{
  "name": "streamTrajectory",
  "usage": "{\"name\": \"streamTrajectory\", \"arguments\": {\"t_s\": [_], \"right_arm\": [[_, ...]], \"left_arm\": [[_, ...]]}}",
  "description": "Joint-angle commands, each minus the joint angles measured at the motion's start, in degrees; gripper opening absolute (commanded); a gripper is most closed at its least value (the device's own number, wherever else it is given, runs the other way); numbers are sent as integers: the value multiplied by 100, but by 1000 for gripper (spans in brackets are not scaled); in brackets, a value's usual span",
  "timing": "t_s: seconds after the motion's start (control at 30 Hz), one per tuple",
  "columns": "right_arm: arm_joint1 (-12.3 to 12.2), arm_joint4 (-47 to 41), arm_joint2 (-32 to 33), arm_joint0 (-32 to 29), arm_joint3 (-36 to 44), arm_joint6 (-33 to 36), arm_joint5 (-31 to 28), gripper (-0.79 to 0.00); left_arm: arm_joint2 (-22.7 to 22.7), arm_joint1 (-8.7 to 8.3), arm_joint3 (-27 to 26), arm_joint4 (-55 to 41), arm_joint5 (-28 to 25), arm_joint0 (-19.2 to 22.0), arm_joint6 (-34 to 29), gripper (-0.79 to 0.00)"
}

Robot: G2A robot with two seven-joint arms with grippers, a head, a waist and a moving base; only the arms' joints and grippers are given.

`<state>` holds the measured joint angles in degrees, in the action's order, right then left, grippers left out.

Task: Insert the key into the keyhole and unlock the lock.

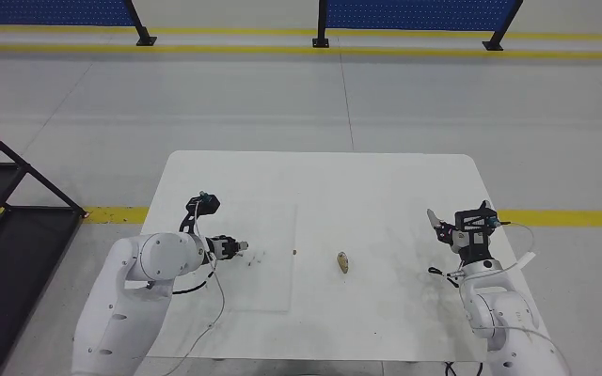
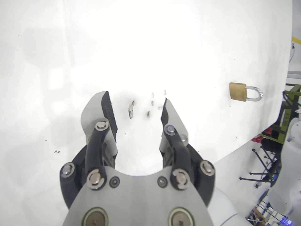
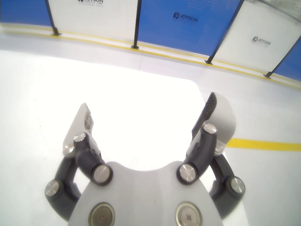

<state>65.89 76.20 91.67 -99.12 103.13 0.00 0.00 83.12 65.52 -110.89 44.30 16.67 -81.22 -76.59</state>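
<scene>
Black-padded left gripper (image 2: 136, 96) gapes over the tabletop's (image 1: 376, 188) left half, a small silvery key (image 2: 131, 111) flat on the surface between its tips; farther along, mid-table, lies a brass padlock (image 2: 238, 91) with steel shackle; right gripper (image 3: 148, 101) hangs open by the right edge

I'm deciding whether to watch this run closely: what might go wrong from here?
The key lies flat and thin on the table before the open left pincer, so a grasp may slip or push it away. The padlock lies loose, apart from the open right pincer, so it may slide when the key presses in.
</scene>
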Motion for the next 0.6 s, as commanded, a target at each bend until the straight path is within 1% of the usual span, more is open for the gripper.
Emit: {"name": "streamTrajectory", "arguments": {"t_s": [0.0,0.03,0.1,0.27,0.37,0.43,0.5,0.57], "right_arm": [[0,0,0,0,0,0,0,0],[0,0,0,0,0,0,0,0],[0,0,0,0,0,0,0,0],[0,0,0,0,0,0,0,0],[0,0,0,0,0,0,0,0],[0,0,0,0,0,0,0,0],[0,0,0,0,0,0,0,0],[0,0,0,0,0,0,0,0]], "left_arm": [[-7,-9,6,5,3,-13,15,-428],[-17,-13,5,14,-2,-22,16,-453],[-31,-21,-6,12,0,-39,22,-474],[-51,-42,-9,27,-20,-89,64,-471],[-72,-54,4,21,-42,-113,78,-493],[-85,-63,-7,17,-72,-125,71,-573],[-90,-71,-3,3,-89,-130,67,-591],[-101,-79,17,-7,-102,-131,67,-656]]}}
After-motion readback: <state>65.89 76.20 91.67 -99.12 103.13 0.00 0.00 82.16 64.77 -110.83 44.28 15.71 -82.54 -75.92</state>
